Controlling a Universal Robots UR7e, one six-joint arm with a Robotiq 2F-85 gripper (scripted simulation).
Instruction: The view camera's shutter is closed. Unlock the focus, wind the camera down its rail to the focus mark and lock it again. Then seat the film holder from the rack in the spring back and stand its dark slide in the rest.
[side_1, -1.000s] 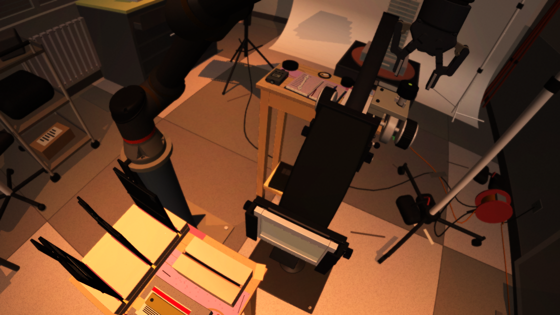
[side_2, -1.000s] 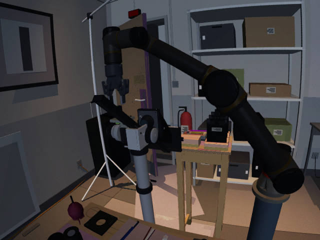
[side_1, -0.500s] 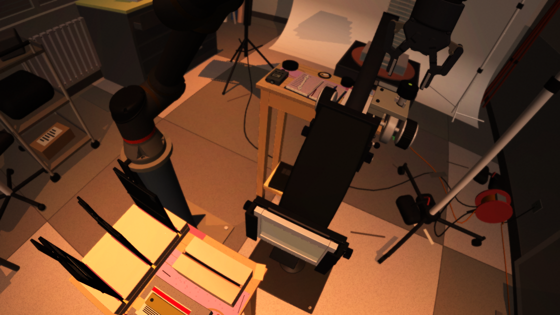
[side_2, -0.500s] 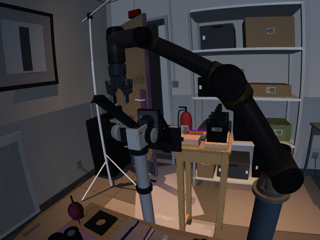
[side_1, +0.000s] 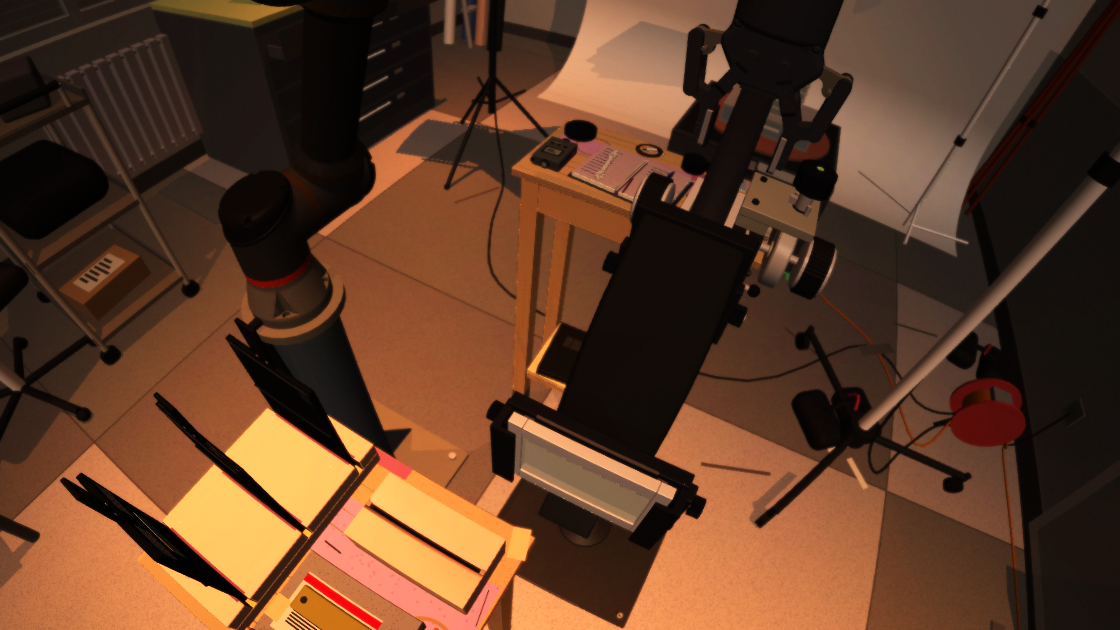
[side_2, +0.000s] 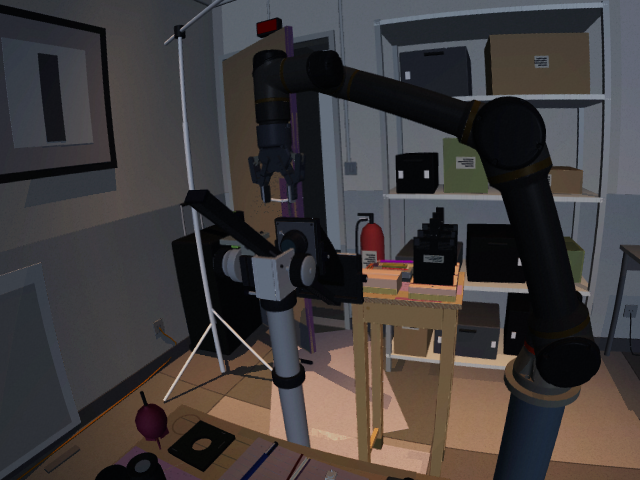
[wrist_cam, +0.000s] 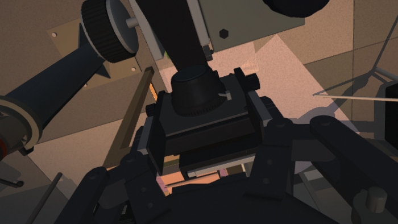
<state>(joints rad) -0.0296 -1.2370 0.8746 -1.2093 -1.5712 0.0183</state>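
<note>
The view camera's front standard with its black lens (wrist_cam: 196, 91) sits right below my gripper (side_2: 276, 194). My gripper (side_1: 764, 153) hangs open and empty above the sloping rail (side_1: 728, 168). A small lock knob (side_1: 814, 182) with a green dot stands on the rail block. The large ribbed focus wheel (side_1: 814, 266) sits on the block's side. The camera's black bellows (side_1: 658, 329) run down to the ground-glass spring back (side_1: 583, 470). Film holders (side_1: 290, 392) stand in the rack on the near table, beside a slotted rest (side_1: 427, 537).
A white paper backdrop (side_1: 901, 94) hangs behind the camera. A wooden side table (side_1: 595, 168) with small items stands beside the rail. A light-stand pole (side_1: 987, 298) crosses on the right, with cables and a red reel (side_1: 987, 411) on the floor. Shelving (side_2: 491, 196) stands behind the arm.
</note>
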